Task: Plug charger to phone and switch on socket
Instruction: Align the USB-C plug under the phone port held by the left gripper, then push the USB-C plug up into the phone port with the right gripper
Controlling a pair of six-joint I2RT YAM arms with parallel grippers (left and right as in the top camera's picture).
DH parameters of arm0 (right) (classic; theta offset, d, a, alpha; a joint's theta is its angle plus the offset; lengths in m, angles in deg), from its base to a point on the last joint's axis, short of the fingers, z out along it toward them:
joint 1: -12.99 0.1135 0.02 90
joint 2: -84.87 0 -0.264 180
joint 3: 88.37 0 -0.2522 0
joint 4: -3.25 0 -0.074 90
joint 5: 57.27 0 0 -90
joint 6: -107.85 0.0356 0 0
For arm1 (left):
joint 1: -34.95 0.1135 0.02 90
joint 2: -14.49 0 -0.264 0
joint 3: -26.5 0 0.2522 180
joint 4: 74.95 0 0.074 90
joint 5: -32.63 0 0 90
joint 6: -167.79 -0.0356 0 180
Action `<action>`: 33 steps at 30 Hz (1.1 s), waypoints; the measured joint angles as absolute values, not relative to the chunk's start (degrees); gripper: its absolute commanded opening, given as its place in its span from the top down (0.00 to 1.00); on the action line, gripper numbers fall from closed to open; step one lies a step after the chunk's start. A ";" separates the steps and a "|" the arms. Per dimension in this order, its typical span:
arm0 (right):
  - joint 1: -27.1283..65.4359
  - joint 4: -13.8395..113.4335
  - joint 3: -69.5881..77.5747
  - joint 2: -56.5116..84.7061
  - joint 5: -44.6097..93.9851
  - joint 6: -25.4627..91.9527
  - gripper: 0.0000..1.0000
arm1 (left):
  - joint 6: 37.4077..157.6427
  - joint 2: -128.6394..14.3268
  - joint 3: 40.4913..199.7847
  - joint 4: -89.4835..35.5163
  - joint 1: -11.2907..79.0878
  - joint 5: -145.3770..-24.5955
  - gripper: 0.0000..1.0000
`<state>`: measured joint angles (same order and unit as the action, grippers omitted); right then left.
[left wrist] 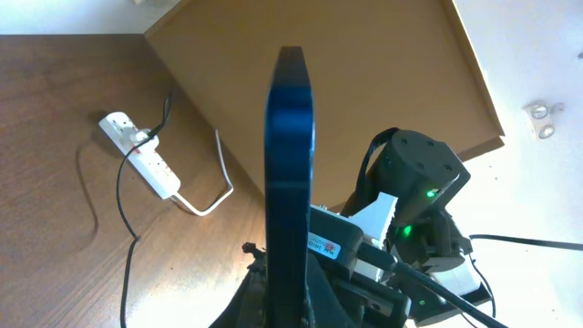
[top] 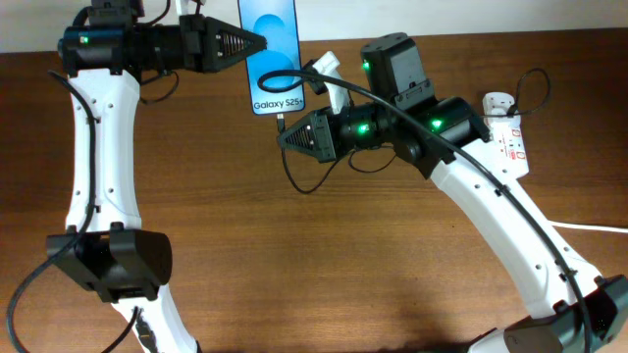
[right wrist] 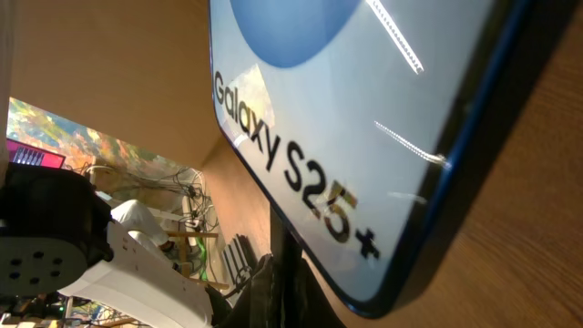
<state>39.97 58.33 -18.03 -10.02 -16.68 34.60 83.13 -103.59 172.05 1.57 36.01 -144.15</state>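
My left gripper [top: 257,44] is shut on the side of the phone [top: 267,39] and holds it at the table's far edge, blue screen toward the overhead camera, with the white "Galaxy S25+" band toward the right arm. In the left wrist view the phone [left wrist: 290,164] stands edge-on between the jaws [left wrist: 290,296]. My right gripper [top: 284,135] is shut on the charger's black plug tip [top: 282,122], just below the phone's bottom edge. In the right wrist view the plug [right wrist: 285,269] points up at the phone's lower edge [right wrist: 364,137]; I cannot tell if they touch. The socket [top: 507,139] lies at the right.
The charger's thin black cable [top: 302,186] loops above the wooden table under the right arm and runs to the white adapter [top: 499,101] on the socket. The socket also shows in the left wrist view [left wrist: 141,157], with its thick white cord [left wrist: 211,196] trailing off.
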 measured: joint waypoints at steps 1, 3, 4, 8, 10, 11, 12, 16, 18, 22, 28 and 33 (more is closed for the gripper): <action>39.97 58.33 -18.03 -10.02 -16.68 34.60 0.96 | 83.13 -103.59 172.05 1.57 36.01 -144.15 1.00; 39.97 58.33 -18.03 -10.02 -16.68 34.62 0.96 | 83.13 -103.59 172.05 1.57 36.01 -144.15 1.00; 39.97 58.27 -18.03 -10.02 -16.68 34.60 0.96 | 83.13 -103.59 172.05 1.57 36.01 -144.15 1.00; 39.97 57.63 -18.03 -10.02 -16.92 34.60 0.96 | 83.13 -103.59 172.05 1.55 36.03 -144.15 1.00; 39.97 57.65 -18.03 -10.02 -16.92 34.62 0.96 | 83.13 -103.59 172.05 1.53 36.01 -144.15 1.00; 39.97 57.63 -18.03 -10.02 -16.92 34.60 0.96 | 83.13 -103.59 172.05 1.55 36.03 -144.15 1.00; 39.97 57.63 -18.03 -10.02 -16.92 34.60 0.96 | 83.13 -103.59 172.05 1.55 36.03 -143.98 1.00; 39.97 57.37 -18.03 -10.02 -16.90 34.60 0.96 | 83.13 -103.59 172.05 1.57 36.01 -143.72 1.00; 39.97 57.37 -18.03 -10.02 -16.90 34.64 0.96 | 83.13 -103.59 172.05 1.57 36.01 -143.69 1.00; 39.97 57.13 -18.03 -10.02 -16.87 35.02 0.96 | 83.13 -103.59 172.05 1.57 36.01 -143.72 1.00; 39.97 57.20 -18.03 -10.02 -16.87 35.71 0.96 | 83.13 -103.59 172.05 1.57 35.59 -143.30 1.00; 39.62 57.72 -18.03 -10.02 -16.46 35.63 0.96 | 83.13 -103.59 172.05 1.77 35.37 -142.38 1.00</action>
